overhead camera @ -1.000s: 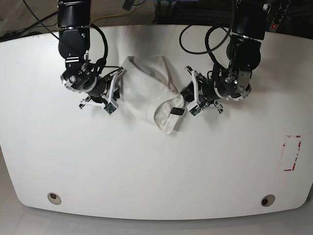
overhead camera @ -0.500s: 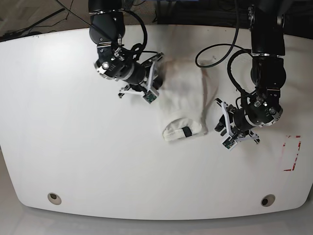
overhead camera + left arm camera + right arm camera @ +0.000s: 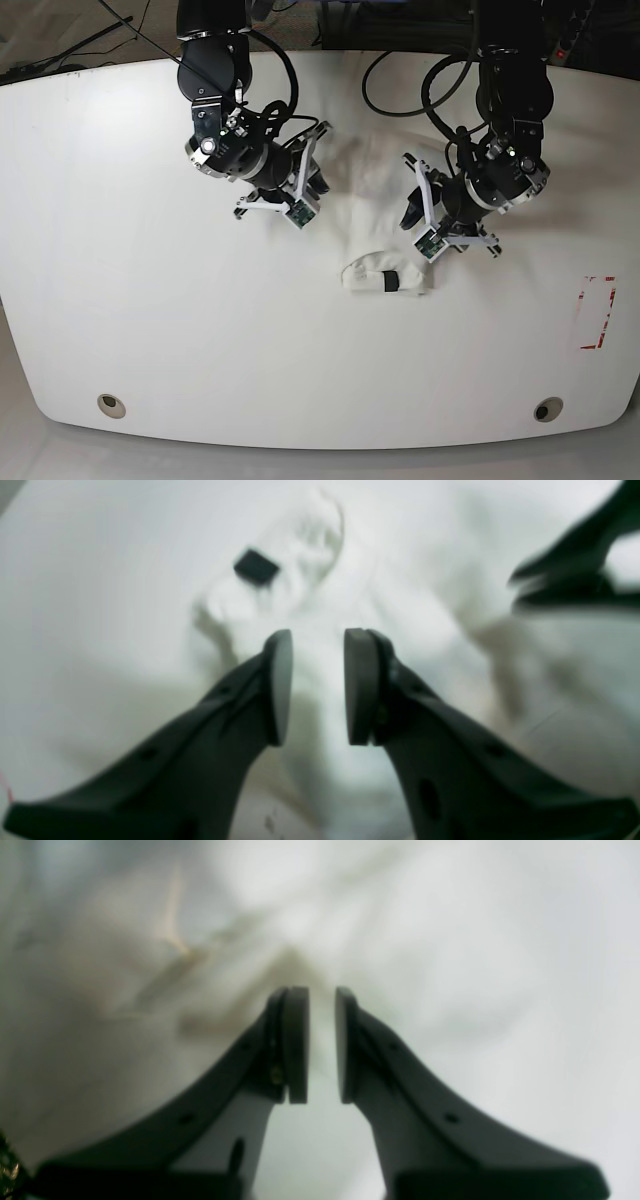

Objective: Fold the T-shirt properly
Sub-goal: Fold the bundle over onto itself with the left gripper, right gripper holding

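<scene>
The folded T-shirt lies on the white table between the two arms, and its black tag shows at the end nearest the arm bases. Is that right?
Not quite. The T-shirt does lie on the white table between the two arms, but its black tag shows at the rolled end farthest from the arm bases, toward the table's front edge. The base view shows this.

The T-shirt (image 3: 385, 225) lies bunched mid-table (image 3: 150, 330), flanked closely by the left gripper (image 3: 418, 213) and right gripper (image 3: 308, 185); toward the near edge and both side edges the surface lies open
</scene>
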You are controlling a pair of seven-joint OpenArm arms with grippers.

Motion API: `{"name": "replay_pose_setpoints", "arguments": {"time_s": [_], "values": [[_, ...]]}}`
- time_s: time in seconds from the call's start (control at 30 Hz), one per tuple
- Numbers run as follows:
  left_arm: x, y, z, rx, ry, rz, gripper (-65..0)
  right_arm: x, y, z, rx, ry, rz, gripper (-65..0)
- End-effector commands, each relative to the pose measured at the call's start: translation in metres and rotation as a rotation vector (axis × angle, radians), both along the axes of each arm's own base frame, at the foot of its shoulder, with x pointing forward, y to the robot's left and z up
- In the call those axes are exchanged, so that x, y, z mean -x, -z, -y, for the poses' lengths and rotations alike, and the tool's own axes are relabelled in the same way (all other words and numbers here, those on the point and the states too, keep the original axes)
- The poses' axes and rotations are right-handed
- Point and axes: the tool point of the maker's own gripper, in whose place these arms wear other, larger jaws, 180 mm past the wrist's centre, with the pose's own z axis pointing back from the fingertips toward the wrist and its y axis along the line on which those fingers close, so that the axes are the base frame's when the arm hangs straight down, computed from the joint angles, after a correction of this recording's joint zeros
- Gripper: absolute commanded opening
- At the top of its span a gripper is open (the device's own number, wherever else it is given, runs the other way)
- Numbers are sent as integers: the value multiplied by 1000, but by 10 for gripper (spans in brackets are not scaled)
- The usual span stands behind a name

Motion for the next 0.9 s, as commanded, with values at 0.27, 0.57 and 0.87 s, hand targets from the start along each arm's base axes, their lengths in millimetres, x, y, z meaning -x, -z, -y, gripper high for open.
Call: {"name": "replay_pose_setpoints", "arguments": {"time_s": [0.27,0.57,0.87], "values": [[30,56,14,161,-11,-92,-456,-16,-9,12,-28,49,37,-571],[18,68,0,216,-72,-98,-456,-14,-10,13,-28,49,39,-572],[1,-2,-18,114,-93,74,-451,-15,-10,21,-3,47,47,-574]]}}
